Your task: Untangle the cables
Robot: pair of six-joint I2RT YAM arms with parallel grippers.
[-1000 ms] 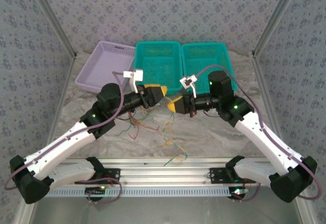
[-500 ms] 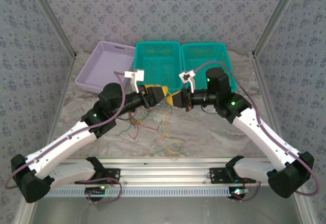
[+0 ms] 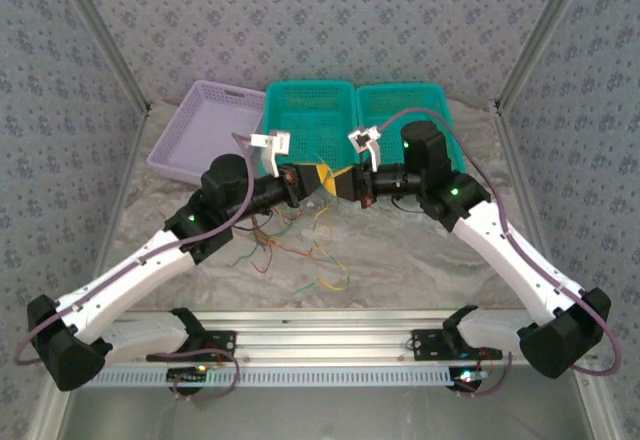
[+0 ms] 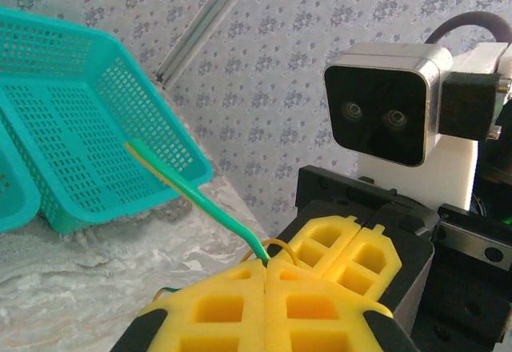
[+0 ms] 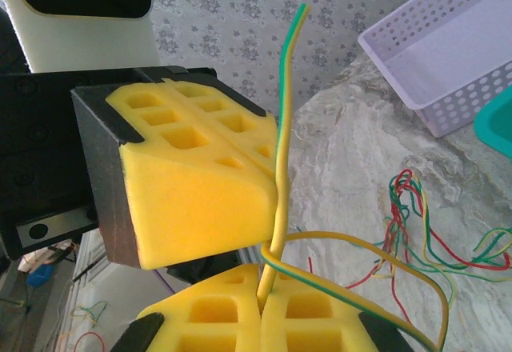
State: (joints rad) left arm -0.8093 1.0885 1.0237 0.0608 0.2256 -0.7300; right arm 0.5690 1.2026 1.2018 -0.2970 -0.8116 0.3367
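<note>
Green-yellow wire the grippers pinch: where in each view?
Left wrist: green-yellow wire slants up-left from the yellow fingers at bottom, tip over the teal basket.
Right wrist: wire upright at centre, bottom fingers to top edge.
Top: centre, where both arms' yellow fingers meet; too thin to trace.
Landmark: the yellow fingers pinching it.

- Matt, spongy yellow foam with square pockets: pads (image 4: 240, 284) of the left gripper (image 4: 265, 268), likewise the right gripper (image 5: 261, 284).
- Smooth, faintly glossy plastic sheath: green-and-yellow striped cable (image 5: 280, 128) pinched in both.
- Shiny moulded mesh plastic: teal rectangular basket (image 4: 80, 128), ahead-left of the left gripper.
- Duller perforated plastic: lilac rectangular tray (image 5: 448, 56), ahead-right of the right gripper.
- Satin silver shell, glossy black face: boxy wrist camera (image 4: 384, 104) above the right gripper.
- Marbled, rumpled, low-sheen grey-white table surface (image 5: 360, 160) beneath.
</note>
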